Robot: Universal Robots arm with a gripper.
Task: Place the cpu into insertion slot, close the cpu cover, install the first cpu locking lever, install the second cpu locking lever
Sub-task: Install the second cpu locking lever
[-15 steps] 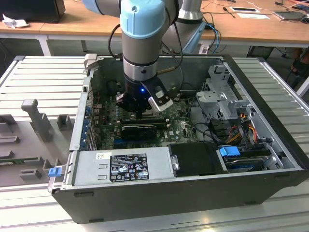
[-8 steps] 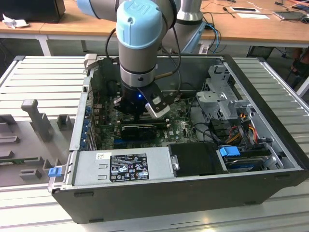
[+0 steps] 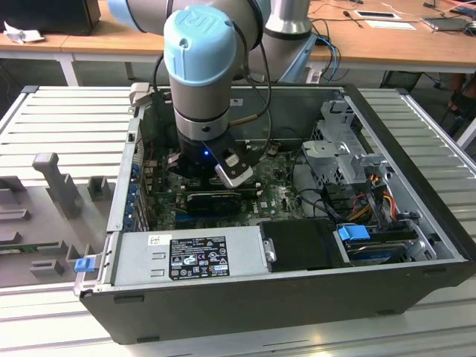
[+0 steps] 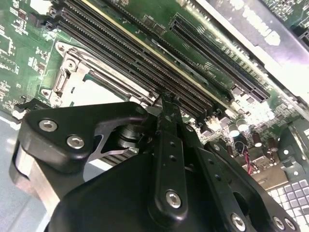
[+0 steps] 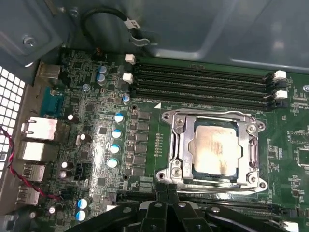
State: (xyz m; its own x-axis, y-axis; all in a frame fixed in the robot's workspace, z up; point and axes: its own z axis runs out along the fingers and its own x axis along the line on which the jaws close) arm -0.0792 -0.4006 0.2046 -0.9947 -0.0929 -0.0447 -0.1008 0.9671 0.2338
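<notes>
The arm's gripper (image 3: 223, 167) is lowered inside the open computer case (image 3: 416, 275), which lies on the bench (image 3: 67, 126), above the green circuit board (image 3: 279, 197). In the first wrist view the cpu (image 5: 215, 148) lies flat in the insertion slot (image 5: 166, 147), its pale metal face showing through the window of the cpu cover (image 5: 182, 145); the cover lies down over the socket, framing the chip on all sides. The socket sits just beside the rows of long black memory slots (image 5: 203, 82) and near a column of round capacitors (image 5: 115, 140) on the board. The fingers (image 5: 166, 193) are drawn together with no gap visible between the tips and nothing held between them; they stand at the socket's near edge, close to the frame but apart from the chip. In the second wrist view the narrow fingertips (image 4: 168, 108) point at the memory slots alongside the socket frame (image 4: 67, 72). Whether the locking levers are latched cannot be told.
</notes>
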